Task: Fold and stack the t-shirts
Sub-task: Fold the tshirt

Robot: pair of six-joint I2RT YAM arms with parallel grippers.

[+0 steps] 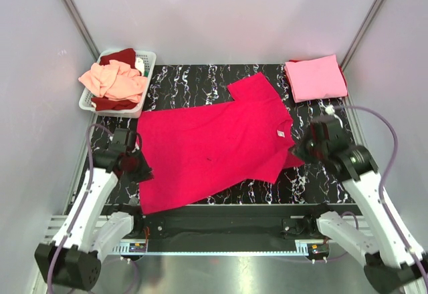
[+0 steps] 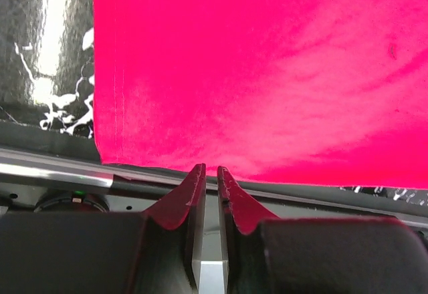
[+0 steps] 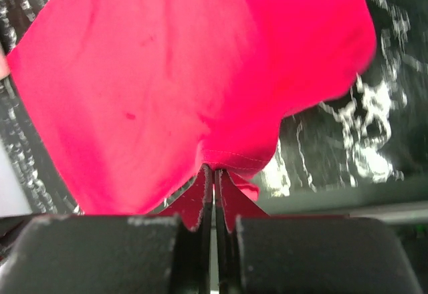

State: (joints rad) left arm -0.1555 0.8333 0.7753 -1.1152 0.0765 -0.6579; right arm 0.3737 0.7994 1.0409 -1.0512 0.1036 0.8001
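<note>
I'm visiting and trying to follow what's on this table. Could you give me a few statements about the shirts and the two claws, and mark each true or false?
1. The crimson-red t-shirt lies spread on the table. True.
2. The white basket is empty. False: a peach shirt and a dark maroon shirt are in it.
3. The light pink shirt is folded at the far right corner. True.
4. The right gripper hangs wide open. False: it is shut on the red shirt's edge.
5. The left gripper holds the pink shirt. False: it is nearly closed at the red shirt's edge.
</note>
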